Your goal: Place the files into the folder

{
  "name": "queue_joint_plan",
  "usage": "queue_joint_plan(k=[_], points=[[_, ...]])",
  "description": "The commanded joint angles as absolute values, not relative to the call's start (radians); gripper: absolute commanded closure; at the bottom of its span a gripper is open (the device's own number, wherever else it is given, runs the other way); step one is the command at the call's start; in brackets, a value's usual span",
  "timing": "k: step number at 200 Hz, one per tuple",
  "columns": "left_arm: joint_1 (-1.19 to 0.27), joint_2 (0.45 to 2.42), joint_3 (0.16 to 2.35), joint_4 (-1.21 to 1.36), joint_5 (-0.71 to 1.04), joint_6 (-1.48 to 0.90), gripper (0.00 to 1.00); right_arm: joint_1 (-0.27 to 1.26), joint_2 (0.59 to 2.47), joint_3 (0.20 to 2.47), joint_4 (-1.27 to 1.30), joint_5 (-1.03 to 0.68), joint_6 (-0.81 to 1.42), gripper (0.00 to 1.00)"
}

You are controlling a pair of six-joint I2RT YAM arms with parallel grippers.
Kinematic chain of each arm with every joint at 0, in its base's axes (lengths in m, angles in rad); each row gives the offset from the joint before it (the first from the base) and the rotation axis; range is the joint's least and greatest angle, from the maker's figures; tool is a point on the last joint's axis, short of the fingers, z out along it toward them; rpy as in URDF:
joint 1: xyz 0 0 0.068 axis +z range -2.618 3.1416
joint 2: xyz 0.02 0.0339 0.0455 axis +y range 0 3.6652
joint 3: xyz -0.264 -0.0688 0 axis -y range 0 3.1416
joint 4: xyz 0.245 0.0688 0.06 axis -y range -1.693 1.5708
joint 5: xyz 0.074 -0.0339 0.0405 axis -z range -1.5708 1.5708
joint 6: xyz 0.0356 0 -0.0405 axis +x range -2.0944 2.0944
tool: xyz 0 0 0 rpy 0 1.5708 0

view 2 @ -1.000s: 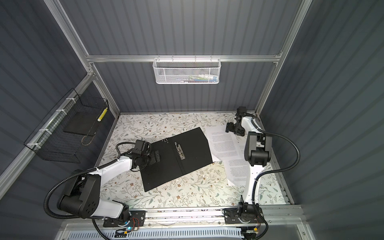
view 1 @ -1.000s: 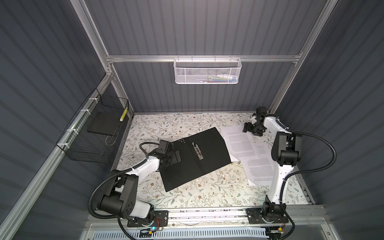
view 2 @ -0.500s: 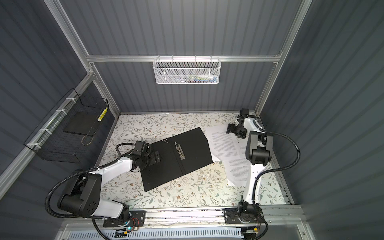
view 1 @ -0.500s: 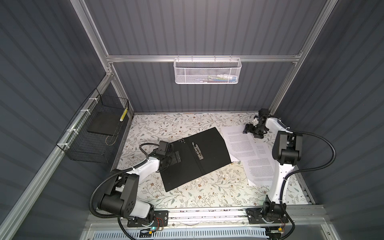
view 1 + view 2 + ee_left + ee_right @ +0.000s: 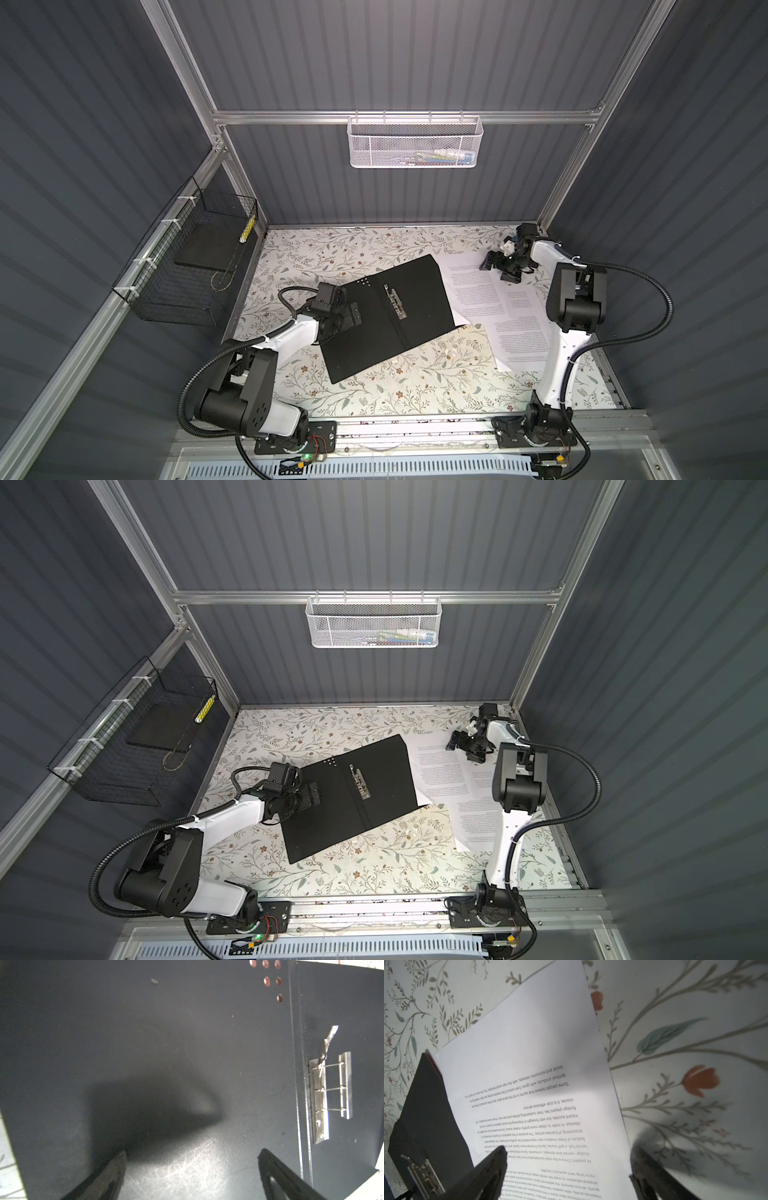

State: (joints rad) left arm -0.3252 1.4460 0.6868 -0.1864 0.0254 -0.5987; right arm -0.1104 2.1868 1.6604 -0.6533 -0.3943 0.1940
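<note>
The folder lies open in the middle of the table, black inside up, with its metal clip by the spine. My left gripper hovers open over the folder's left cover, holding nothing. The files are white printed sheets fanned out to the right of the folder, one edge lying on top of its right cover. My right gripper stands open just above the far end of the sheets. One finger is over the text and the other over the sheet's edge.
A black wire basket hangs on the left wall and a white mesh basket on the back rail. The floral tablecloth shows in front of the folder. The right arm's column stands over the nearest sheet.
The right gripper has shifted slightly over the far end of the sheets and its jaws have widened a little. The left arm and the folder have not moved.
</note>
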Motion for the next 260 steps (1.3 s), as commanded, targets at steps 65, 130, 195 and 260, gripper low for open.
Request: queue_joint_plan(k=[65,130,195,260], points=[[-0.318,1.422,0.671,-0.231,0.029,-0.603,0.00,-0.047,2.249,1.748,-0.774,-0.485,0.172,0.07],[-0.318,1.420,0.667,-0.234,0.025,-0.600,0.00,-0.002,2.290,1.845,-0.830,-0.495,0.159,0.07],[-0.316,1.410,0.663,-0.241,0.018,-0.601,0.00,0.051,2.257,1.799,-0.834,-0.532,0.155,0.07],[-0.315,1.403,0.662,-0.244,0.018,-0.600,0.00,0.051,2.098,1.669,-0.752,-0.291,0.200,0.06]])
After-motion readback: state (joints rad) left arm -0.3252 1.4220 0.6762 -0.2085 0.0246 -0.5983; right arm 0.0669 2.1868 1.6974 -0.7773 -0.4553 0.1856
